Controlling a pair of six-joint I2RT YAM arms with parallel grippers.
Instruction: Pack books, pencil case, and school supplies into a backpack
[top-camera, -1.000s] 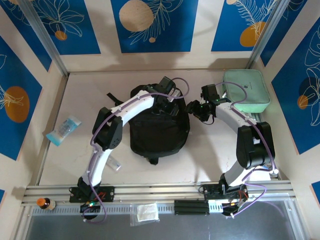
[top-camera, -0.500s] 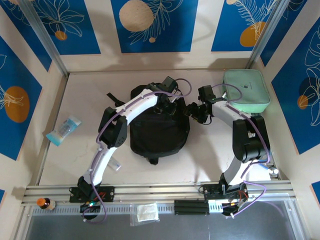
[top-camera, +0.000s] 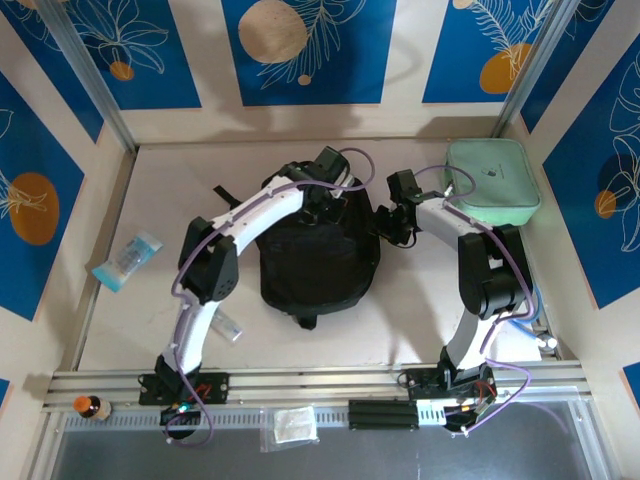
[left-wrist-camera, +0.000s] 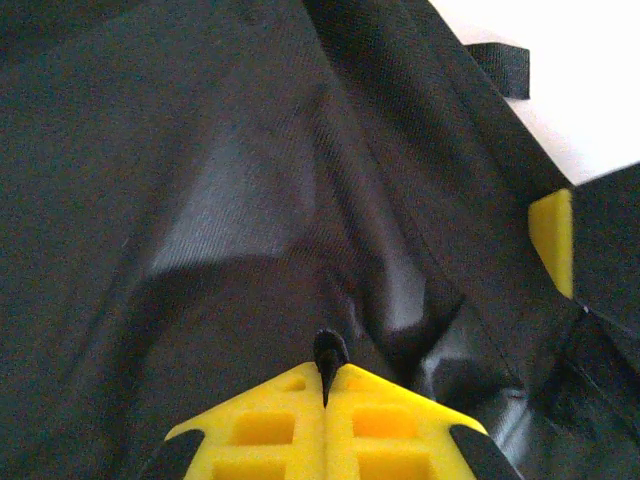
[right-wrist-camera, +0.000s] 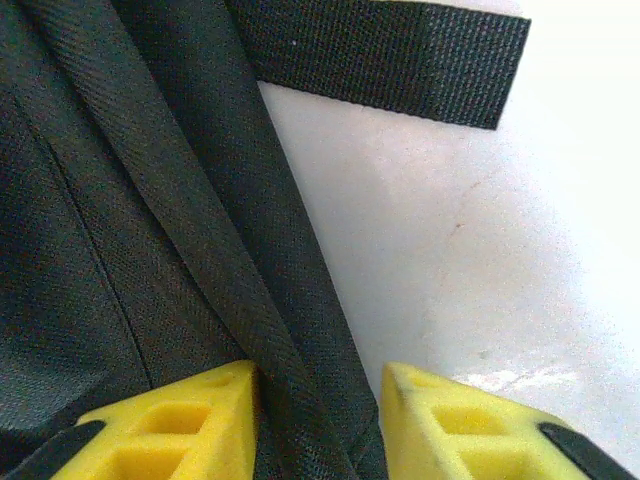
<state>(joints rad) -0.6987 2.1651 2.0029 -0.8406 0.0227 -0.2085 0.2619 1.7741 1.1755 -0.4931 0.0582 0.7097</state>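
Observation:
The black backpack (top-camera: 320, 255) lies flat mid-table. My left gripper (top-camera: 325, 195) (left-wrist-camera: 327, 372) rests on its upper part, shut on a small black tab (left-wrist-camera: 329, 350) of the fabric. My right gripper (top-camera: 392, 222) (right-wrist-camera: 320, 375) is at the bag's upper right edge, open, its jaws straddling a folded seam of the backpack (right-wrist-camera: 270, 300); the left finger touches the fabric and the right one stands over bare table. The mint-green pencil case (top-camera: 492, 180) lies at the back right. The small clear school supplies box (top-camera: 228, 327) sits beside the left arm. The books are out of view.
A light-blue see-through packet (top-camera: 127, 260) lies near the left wall. A loose black strap end (right-wrist-camera: 400, 65) lies on the table right of the bag. An orange-capped bottle (top-camera: 90, 405) and a small packet (top-camera: 292, 424) rest on the front rail.
My left gripper has shut on the black tab on the bag's top. My right gripper moved left to the bag's edge and its jaws narrowed.

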